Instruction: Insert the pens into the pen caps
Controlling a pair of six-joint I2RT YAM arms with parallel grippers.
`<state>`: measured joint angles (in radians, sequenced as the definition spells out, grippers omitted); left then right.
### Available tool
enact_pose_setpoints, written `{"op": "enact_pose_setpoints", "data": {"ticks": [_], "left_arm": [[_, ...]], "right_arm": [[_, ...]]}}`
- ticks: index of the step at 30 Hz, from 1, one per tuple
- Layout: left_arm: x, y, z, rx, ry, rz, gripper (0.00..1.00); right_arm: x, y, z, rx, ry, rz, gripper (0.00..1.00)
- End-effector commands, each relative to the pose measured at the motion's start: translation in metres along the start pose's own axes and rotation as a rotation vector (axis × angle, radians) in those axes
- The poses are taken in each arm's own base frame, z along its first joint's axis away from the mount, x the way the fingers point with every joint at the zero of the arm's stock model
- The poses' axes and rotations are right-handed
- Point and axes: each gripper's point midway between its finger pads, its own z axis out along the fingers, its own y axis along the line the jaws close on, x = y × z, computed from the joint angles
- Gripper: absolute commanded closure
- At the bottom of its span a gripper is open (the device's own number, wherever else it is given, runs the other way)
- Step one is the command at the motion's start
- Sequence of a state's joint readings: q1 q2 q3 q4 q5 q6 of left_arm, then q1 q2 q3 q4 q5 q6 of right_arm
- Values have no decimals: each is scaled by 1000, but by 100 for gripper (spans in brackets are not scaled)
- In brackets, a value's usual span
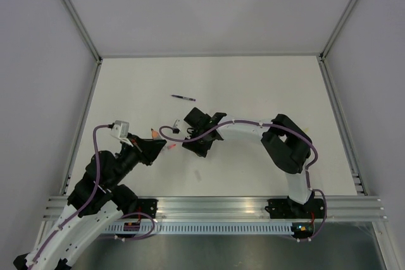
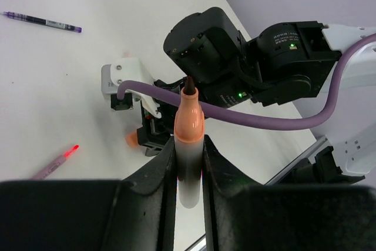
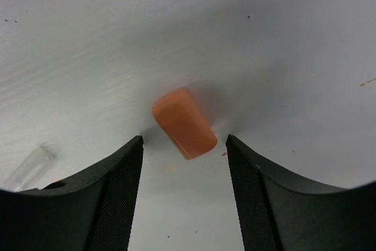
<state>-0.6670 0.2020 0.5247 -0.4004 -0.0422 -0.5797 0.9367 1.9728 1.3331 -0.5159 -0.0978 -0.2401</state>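
My left gripper (image 2: 189, 166) is shut on a pale pen (image 2: 189, 123) with a peach-orange nose and a dark tip, and holds it off the table; it also shows in the top view (image 1: 150, 142). My right gripper (image 3: 184, 142) is open, pointing down at the table, its fingers on either side of an orange-red pen cap (image 3: 184, 123) that lies on its side. That cap peeks out beside the right gripper (image 2: 150, 136) in the left wrist view (image 2: 131, 139). A dark purple pen (image 1: 183, 98) lies farther back. A red-pink pen (image 2: 56, 162) lies on the table to the left.
The right arm's purple cable (image 2: 247, 119) crosses just beyond the held pen's tip. The right wrist's white camera mount (image 2: 120, 83) sits near it. A clear tube end (image 3: 29, 168) lies on the table left of the right gripper. Metal frame rails (image 1: 215, 205) bound the table.
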Motion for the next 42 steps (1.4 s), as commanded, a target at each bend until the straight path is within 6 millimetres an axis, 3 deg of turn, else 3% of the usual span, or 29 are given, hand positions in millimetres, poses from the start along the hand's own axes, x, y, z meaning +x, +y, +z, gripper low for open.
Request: {"op": "enact_pose_setpoints", "data": {"ticks": [1, 10, 20, 42], "left_arm": [[-11, -11, -6, 34, -21, -23, 98], [-12, -13, -8, 46, -28, -25, 98], [-11, -14, -7, 54, -26, -29, 98], [-10, -15, -4, 58, -23, -46, 98]], "right_arm": [[-8, -4, 10, -23, -14, -46, 35], [-11, -11, 24, -17, -20, -43, 39], [-1, -23, 25, 9, 3, 18, 62], [18, -23, 25, -10, 76, 99, 50]]}}
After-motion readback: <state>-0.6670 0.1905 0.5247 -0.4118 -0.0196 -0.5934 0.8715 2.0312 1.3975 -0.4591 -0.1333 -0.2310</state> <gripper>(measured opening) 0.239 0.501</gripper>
